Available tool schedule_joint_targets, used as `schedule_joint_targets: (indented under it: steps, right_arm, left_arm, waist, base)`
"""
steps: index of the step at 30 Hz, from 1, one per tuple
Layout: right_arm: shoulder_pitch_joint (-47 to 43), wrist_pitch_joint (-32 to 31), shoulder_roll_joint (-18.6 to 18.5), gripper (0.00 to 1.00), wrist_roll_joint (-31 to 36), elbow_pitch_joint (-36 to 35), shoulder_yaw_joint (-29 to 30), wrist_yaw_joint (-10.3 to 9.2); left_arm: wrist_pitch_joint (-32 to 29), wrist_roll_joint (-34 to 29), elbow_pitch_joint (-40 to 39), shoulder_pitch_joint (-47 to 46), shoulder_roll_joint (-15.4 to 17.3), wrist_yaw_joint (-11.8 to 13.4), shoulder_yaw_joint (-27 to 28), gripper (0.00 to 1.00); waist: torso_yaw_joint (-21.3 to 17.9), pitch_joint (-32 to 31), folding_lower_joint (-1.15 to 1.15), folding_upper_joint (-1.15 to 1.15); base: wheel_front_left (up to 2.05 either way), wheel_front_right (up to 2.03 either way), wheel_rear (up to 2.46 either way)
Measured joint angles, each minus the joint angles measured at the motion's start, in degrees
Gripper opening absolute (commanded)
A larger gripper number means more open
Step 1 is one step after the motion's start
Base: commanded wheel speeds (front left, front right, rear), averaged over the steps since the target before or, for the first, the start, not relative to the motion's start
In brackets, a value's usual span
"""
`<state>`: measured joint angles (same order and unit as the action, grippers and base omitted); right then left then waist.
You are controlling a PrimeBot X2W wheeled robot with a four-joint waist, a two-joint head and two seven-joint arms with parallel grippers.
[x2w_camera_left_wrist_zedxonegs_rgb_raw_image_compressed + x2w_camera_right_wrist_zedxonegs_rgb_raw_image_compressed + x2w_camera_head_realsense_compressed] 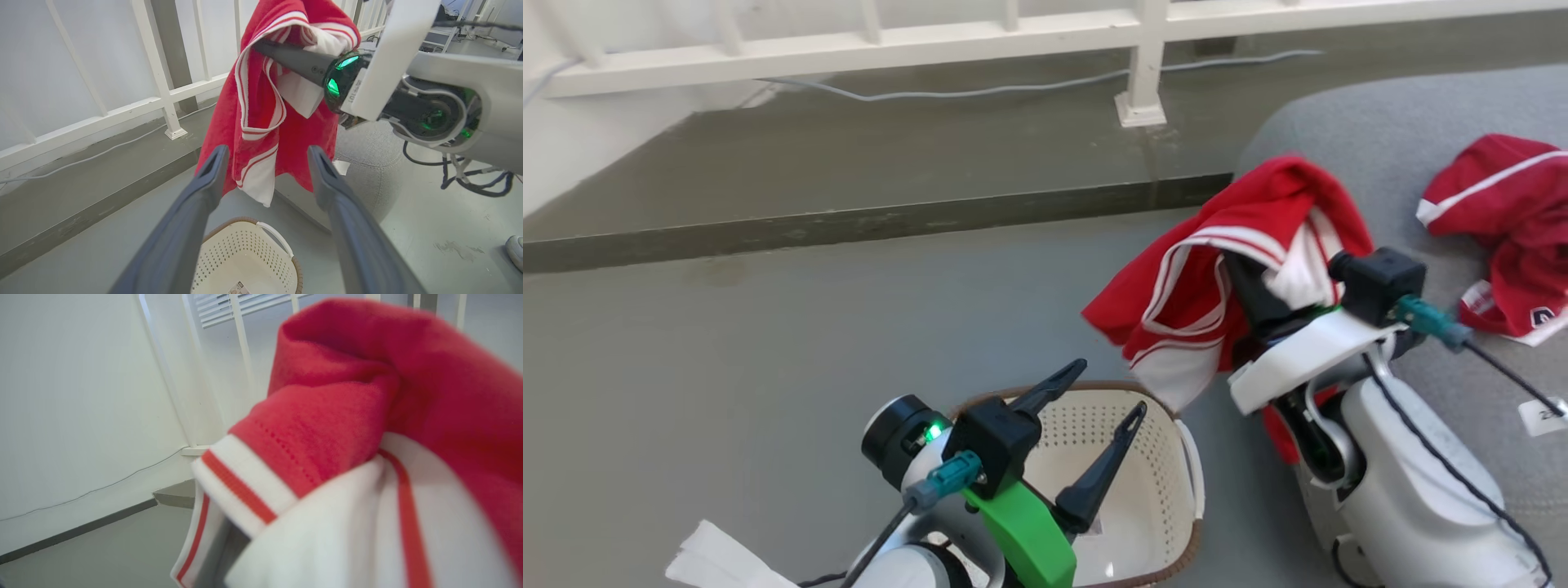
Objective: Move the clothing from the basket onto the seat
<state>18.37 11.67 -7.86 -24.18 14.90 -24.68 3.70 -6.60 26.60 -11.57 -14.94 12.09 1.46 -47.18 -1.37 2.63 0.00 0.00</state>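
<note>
Your right gripper [1248, 282] clamped on garment [1201, 286], lifted beside seat [1380, 147] — second garment [1503, 229] on it. Left gripper [1109, 390] spread wide over basket [1160, 482].

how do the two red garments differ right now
The held garment hangs in the air from the right gripper; the other garment lies on the seat. The held garment drapes long; the other garment sits crumpled. Both are red with white stripes.
</note>
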Motion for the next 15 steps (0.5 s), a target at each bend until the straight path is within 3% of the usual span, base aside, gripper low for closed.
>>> schedule_joint_targets:
  steps: [15]
  right_arm:
    - [1.7,1.5,-1.7,0.00,-1.5,0.3,7.2,-2.77]
  left_arm:
    - [-2.0,-3.3,-1.9,-0.1,1.6,-0.4,-1.4,1.00]
  waist:
    - [-9.3,5.3,0.00,0.00]
  base:
    - [0.00,0.00,0.00]
